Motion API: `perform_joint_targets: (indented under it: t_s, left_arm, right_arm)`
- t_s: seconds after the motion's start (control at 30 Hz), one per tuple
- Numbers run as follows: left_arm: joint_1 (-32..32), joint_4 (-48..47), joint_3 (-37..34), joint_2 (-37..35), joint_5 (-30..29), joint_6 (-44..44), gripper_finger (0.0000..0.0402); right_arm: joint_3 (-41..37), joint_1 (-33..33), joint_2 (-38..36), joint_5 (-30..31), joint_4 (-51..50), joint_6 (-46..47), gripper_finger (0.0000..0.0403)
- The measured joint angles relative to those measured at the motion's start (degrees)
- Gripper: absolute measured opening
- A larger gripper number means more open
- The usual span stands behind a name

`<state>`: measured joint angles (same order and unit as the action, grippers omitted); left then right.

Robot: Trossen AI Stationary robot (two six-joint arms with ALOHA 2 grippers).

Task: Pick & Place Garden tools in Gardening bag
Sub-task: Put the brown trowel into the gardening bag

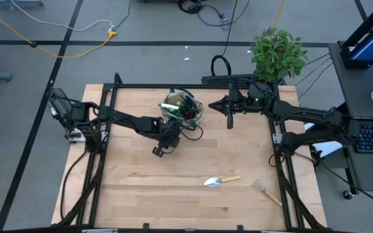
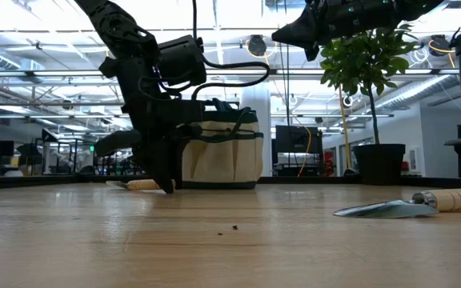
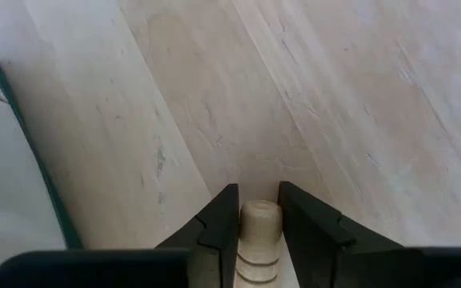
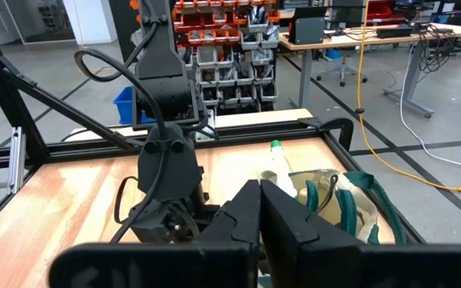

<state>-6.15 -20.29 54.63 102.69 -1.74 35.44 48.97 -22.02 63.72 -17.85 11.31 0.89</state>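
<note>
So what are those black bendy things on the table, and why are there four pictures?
They are two robot arms, each ending in a two-finger gripper. Four cameras photographed the same moment: one looks down from above, one sits at table height, and one rides on each arm's wrist.

On the light wooden table stands a small round beige fabric bag with dark green trim, already holding some tools. Two more lie loose: a silver-bladed trowel with a wooden handle and a little wooden-handled rake.

The left gripper is down at the tabletop beside the bag, squeezing the rounded end of a pale wooden handle. What tool it belongs to is hidden. The right gripper waits in the air, fingers together, holding nothing. The leafy green potted plant stands off the table.
</note>
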Motion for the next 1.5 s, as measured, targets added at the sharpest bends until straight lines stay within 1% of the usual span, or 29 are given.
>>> perform_joint_targets:
  t_s: [0.1, 0.3, 0.43, 0.57, 0.83, 0.9, 0.97, 1.07, 1.2, 1.3, 1.37, 1.5]
  left_arm:
    - [0.0, -0.06, -0.08, -1.19, -0.33, -0.06, 0.0116]
    - [-0.33, -1.41, -0.26, -2.82, -3.01, -1.04, 0.0173]
    - [-0.48, -4.33, -0.2, -2.92, -4.02, -2.46, 0.0202]
    - [-0.7, -4.71, -0.15, -2.93, -3.86, -3.05, 0.0212]
    - [-2.23, -3.74, -0.13, -2.8, -2.58, -5.12, 0.0213]
    - [-2.47, -3.56, -0.13, -2.8, -2.6, -5.65, 0.0209]
    - [-2.64, -3.38, -0.13, -2.77, -2.81, -5.94, 0.0196]
    - [-2.67, -2.93, -0.09, -2.25, -2.89, -6.0, 0.0161]
    - [-2.67, -2.57, 0.02, -1.3, -1.32, -7.11, 0.0108]
    - [-2.38, -1.89, 0.07, -0.48, -1.24, -7.88, 0.0079]
    - [-2.32, -1.85, 0.09, -0.47, -1.27, -8.75, 0.0068]
    - [-1.74, -1.8, 0.07, -1.17, -2.06, -10.79, 0.0067]
  right_arm:
    - [0.0, 0.0, 0.0, 0.0, 0.0, 0.0, 0.0]
    - [0.0, 0.0, 0.0, 0.0, 0.0, -0.02, 0.0]
    - [0.0, -0.02, 0.0, 0.0, 0.0, -0.02, 0.0]
    - [0.0, 0.0, 0.0, 0.0, 0.0, -0.02, 0.0]
    - [0.0, 0.0, 0.0, -0.02, 0.0, -0.02, 0.0]
    - [0.0, 0.0, 0.0, -0.02, 0.0, -0.02, 0.0]
    - [0.0, 0.0, 0.0, -0.02, 0.0, -0.02, 0.0]
    - [0.0, 0.0, 0.0, -0.07, 0.0, -0.02, 0.0]
    - [0.0, 0.0, 0.0, -0.16, 0.0, 0.0, 0.0]
    - [0.0, 0.0, 0.0, -0.17, 0.02, -0.02, 0.0]
    - [0.0, 0.02, 0.0, -0.17, 0.03, 0.0, 0.0]
    - [0.0, 0.02, 0.0, -0.2, 0.02, 0.0, 0.0]
